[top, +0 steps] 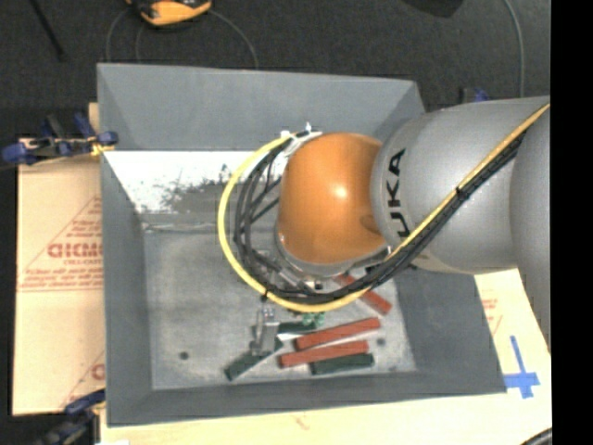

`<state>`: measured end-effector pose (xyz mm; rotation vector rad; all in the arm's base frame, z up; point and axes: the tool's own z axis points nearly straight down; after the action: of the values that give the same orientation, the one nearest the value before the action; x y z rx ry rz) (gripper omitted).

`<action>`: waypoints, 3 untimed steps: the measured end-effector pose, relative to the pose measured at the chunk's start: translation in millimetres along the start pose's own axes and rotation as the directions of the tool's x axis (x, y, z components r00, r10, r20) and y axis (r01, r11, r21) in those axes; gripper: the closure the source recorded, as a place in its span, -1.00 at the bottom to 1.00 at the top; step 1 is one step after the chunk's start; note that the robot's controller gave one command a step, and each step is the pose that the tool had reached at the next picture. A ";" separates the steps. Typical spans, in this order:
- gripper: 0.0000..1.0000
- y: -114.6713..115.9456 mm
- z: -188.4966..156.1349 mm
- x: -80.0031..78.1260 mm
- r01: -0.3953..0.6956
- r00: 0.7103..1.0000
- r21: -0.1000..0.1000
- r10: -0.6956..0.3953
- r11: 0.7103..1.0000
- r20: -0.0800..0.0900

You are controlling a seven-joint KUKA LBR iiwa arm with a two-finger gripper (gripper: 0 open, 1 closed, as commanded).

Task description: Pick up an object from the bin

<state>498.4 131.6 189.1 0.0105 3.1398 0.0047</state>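
Observation:
My gripper [266,334] reaches down under the arm's orange cover, near the front middle of the bin floor. Its tip stands just above the upper end of a slim dark green bar [243,365] that lies slantwise on the floor. Right beside it, to the right, is a short green piece [301,324]. Nothing can be seen held in the gripper.
Right of the gripper lie two long red-brown bars [339,333] [324,354], another dark green bar [341,365] and a short red piece [375,300] partly under the arm. The arm and its cables cover the bin's middle and right.

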 end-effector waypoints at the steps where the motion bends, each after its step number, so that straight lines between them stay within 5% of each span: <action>1: -1.00 -0.4 0.9 -0.3 0.004 1.000 0.000 -0.004 1.000 0.000; 2: -1.00 -0.3 41.1 2.4 -0.005 1.000 0.004 0.005 1.000 -0.005; 3: -1.00 -1.5 49.5 0.9 -0.243 0.970 0.001 0.243 0.970 0.000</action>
<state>497.5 130.3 139.6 0.3954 3.1151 0.0041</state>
